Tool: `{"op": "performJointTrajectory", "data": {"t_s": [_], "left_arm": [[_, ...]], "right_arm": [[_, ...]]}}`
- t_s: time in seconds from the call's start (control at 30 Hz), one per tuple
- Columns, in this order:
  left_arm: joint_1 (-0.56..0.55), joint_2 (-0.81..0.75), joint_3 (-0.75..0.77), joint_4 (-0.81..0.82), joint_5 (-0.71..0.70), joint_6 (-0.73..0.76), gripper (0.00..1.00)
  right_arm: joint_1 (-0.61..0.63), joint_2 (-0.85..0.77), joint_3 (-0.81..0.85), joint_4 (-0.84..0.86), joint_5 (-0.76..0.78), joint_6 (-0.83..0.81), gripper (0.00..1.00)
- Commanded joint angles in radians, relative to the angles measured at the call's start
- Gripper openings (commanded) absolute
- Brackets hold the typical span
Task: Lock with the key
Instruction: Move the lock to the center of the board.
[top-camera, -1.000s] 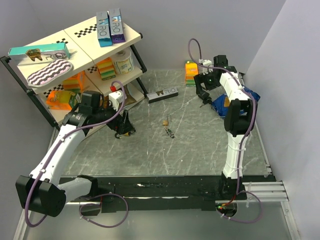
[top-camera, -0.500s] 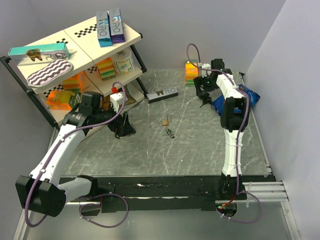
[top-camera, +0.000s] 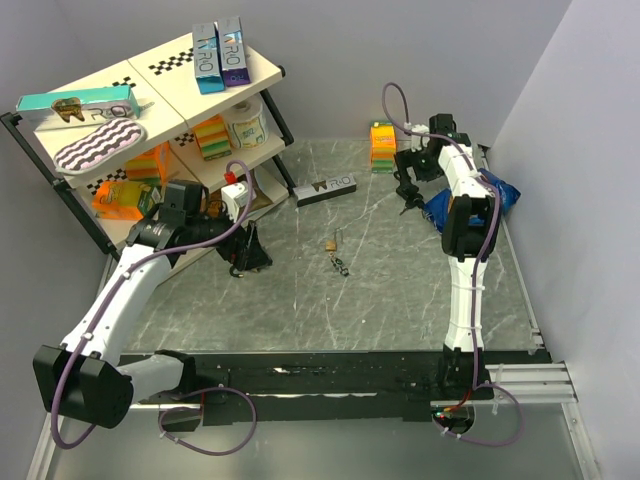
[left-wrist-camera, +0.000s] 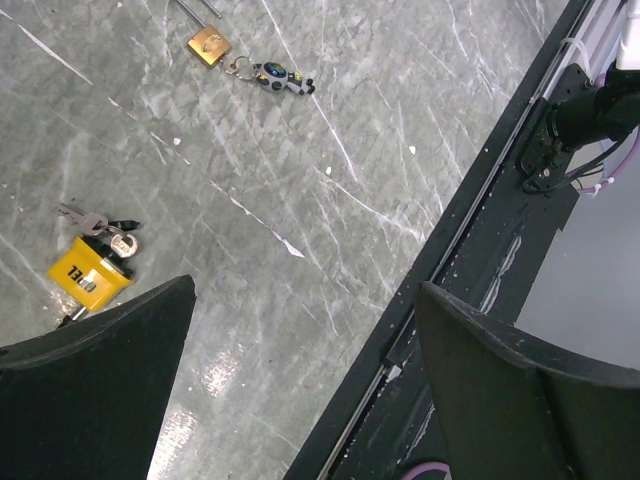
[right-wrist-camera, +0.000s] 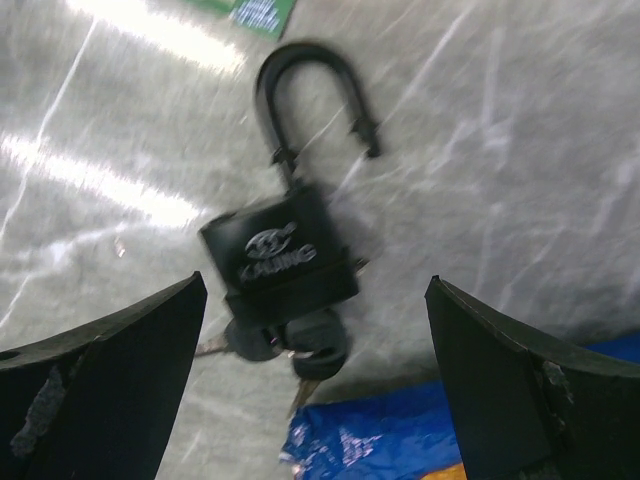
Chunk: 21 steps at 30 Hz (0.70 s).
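The lock (left-wrist-camera: 88, 275), a yellow padlock with small silvery keys at its top, lies by the left finger (left-wrist-camera: 90, 380) in the left wrist view. It is hidden in the top view. My left gripper (top-camera: 246, 262) (left-wrist-camera: 305, 290) hangs open and empty just right of it. A gold-brown padlock, ringed to a small dark figure, lies mid-table, apart from both arms. My right gripper (top-camera: 406, 196) (right-wrist-camera: 316, 283) hovers open over an all-black padlock (right-wrist-camera: 280, 255) with its shackle open and dark-headed keys in it.
A tilted shelf rack (top-camera: 60, 185) with boxes and sponges stands at the back left, close behind the left arm. A dark toothpaste box (top-camera: 325, 187) and an orange box (top-camera: 381, 140) lie at the back. A blue bag (top-camera: 500, 195) (right-wrist-camera: 400, 440) lies beside the black padlock. A black rail (left-wrist-camera: 500, 220) borders the near edge.
The right arm's gripper has come down close to the table. The left arm has barely shifted. Both grippers stay open.
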Motion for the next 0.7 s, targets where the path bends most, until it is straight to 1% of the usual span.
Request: {"op": "performJointTrajectory", "data": {"t_s": [0.0, 0.13, 0.23, 0.37, 0.4, 0.47, 0.5, 0.57, 0.6, 0.67], "left_arm": [[-0.002, -0.014, 0.037, -0.003, 0.035, 0.010, 0.96], [-0.001, -0.025, 0.054, -0.020, 0.029, 0.018, 0.96], [-0.001, -0.026, 0.057, -0.027, 0.023, 0.024, 0.96], [-0.001, -0.029, 0.054, -0.026, 0.020, 0.019, 0.96], [-0.001, -0.029, 0.054, -0.024, 0.022, 0.019, 0.96], [0.000, -0.029, 0.056, -0.024, 0.023, 0.018, 0.96], [0.000, -0.029, 0.057, -0.023, 0.023, 0.019, 0.96], [0.000, -0.028, 0.060, -0.020, 0.023, 0.018, 0.96], [0.000, -0.025, 0.062, -0.020, 0.025, 0.018, 0.96], [0.000, -0.025, 0.063, -0.020, 0.025, 0.016, 0.96]], "right_arm": [[-0.001, 0.033, 0.035, -0.115, -0.050, -0.017, 1.00], [0.001, 0.046, 0.027, -0.178, -0.121, -0.014, 0.99], [-0.001, 0.051, 0.012, -0.195, -0.144, 0.003, 0.99], [-0.001, 0.025, -0.034, -0.194, -0.174, 0.011, 0.92], [0.004, 0.008, -0.045, -0.189, -0.177, 0.014, 0.87], [0.008, -0.013, -0.095, -0.172, -0.167, 0.024, 0.82], [0.012, -0.036, -0.115, -0.148, -0.158, 0.032, 0.75], [0.019, -0.053, -0.161, -0.132, -0.139, 0.044, 0.68], [0.019, -0.064, -0.172, -0.128, -0.119, 0.051, 0.62], [0.019, -0.069, -0.190, -0.123, -0.104, 0.070, 0.57]]}}
